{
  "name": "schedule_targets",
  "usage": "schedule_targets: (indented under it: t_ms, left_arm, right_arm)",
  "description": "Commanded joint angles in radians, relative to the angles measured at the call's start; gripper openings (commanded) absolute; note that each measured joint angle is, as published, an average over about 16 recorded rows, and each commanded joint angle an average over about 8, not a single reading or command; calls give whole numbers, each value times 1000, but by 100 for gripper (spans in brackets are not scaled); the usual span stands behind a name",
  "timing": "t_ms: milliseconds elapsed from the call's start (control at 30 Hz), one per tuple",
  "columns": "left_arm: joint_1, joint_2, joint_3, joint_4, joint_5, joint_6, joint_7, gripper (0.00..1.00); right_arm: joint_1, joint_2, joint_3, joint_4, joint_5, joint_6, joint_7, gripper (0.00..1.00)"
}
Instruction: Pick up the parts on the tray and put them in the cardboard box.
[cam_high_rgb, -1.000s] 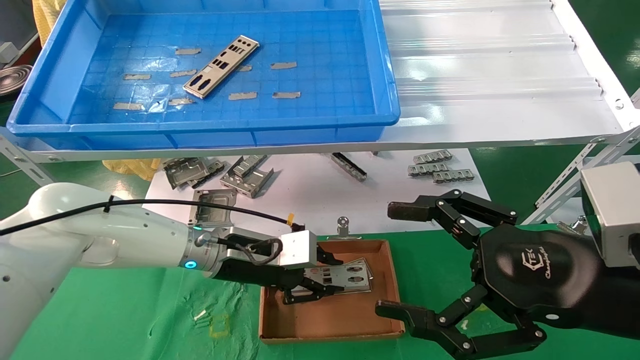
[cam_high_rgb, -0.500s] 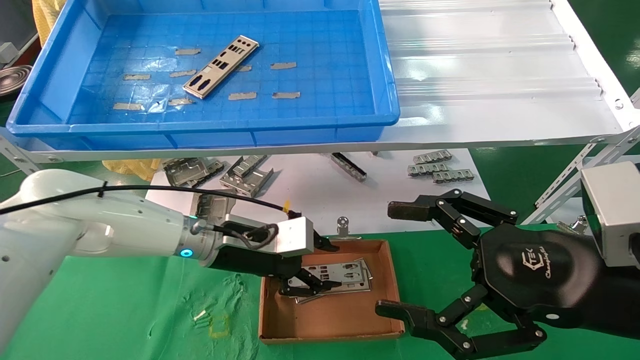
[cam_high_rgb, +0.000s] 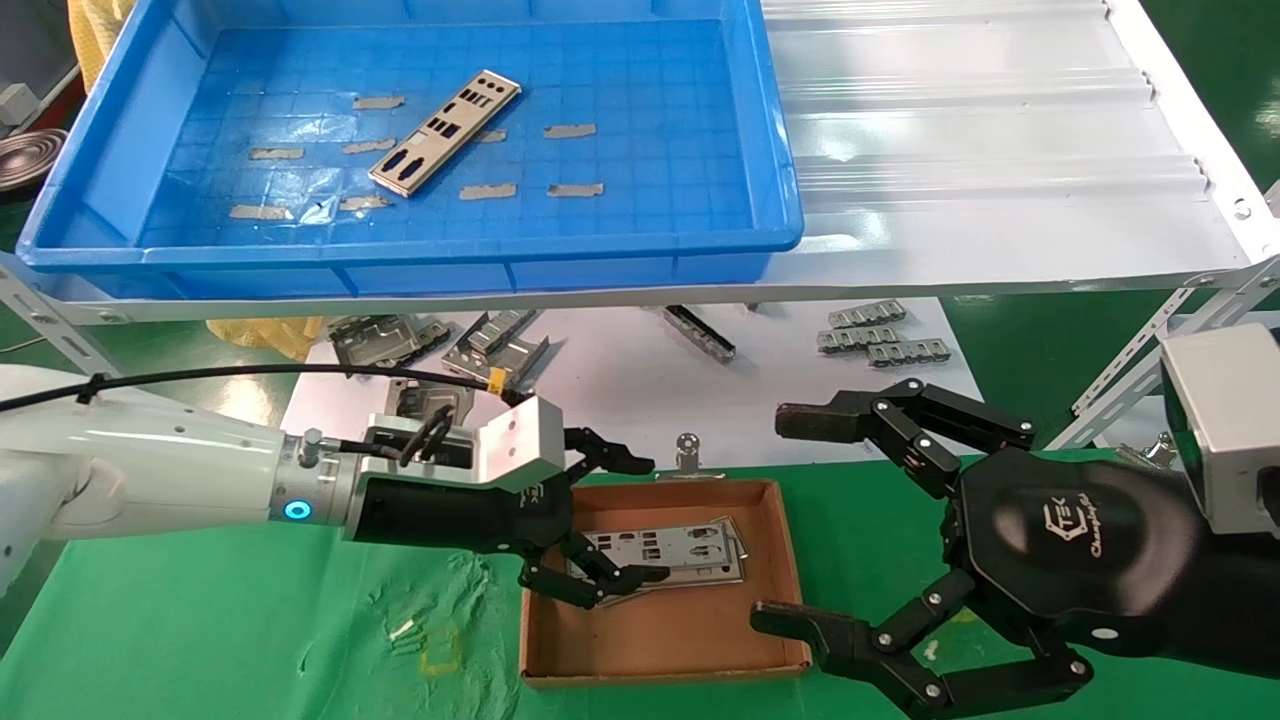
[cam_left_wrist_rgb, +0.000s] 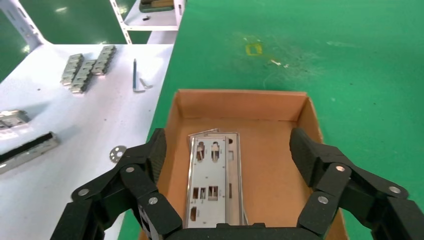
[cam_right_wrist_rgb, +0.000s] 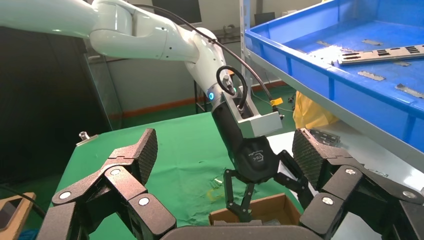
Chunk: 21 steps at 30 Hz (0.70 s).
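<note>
One part (cam_high_rgb: 445, 133), a thin punched silver plate, lies aslant on the floor of the blue tray (cam_high_rgb: 770, 150) on the upper shelf. More parts (cam_high_rgb: 670, 550) lie stacked flat in the cardboard box (cam_high_rgb: 680, 625) on the green cloth. My left gripper (cam_high_rgb: 640, 520) hangs open at the box's left end, its fingers either side of the stack and touching nothing. In the left wrist view the parts (cam_left_wrist_rgb: 215, 180) lie between the spread jaws of that gripper (cam_left_wrist_rgb: 230, 150), inside the box (cam_left_wrist_rgb: 270, 165). My right gripper (cam_high_rgb: 780, 518) is open and holds nothing, just right of the box.
Bent grey brackets (cam_high_rgb: 495, 345) and small slotted strips (cam_high_rgb: 880, 335) lie on the white table under the shelf. The ribbed white shelf (cam_high_rgb: 1000, 150) runs to the right of the tray. A metal clip (cam_high_rgb: 686, 450) stands at the box's far edge.
My left gripper has opened wide and risen a little, leaving the plate it held lying on the stack in the box. The right arm has not moved.
</note>
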Motion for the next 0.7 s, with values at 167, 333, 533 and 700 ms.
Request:
schedule_targets:
  t_ms: [167, 333, 533, 700]
  left_arm:
    - [4, -3, -3, -6, -3, 0, -4, 100]
    - [29, -33, -32, -59, -19, 1, -33, 100]
    - [81, -95, -89, -168, -52, 4, -93, 100]
    - [125, -148, -139, -260, -80, 7, -144, 100]
  right_arm:
    - [0, 0, 0, 0, 0, 0, 0, 100]
    - [0, 0, 0, 0, 0, 0, 0, 100]
    - [0, 0, 0, 0, 0, 0, 0, 100]
    - [0, 0, 0, 0, 0, 0, 0, 100]
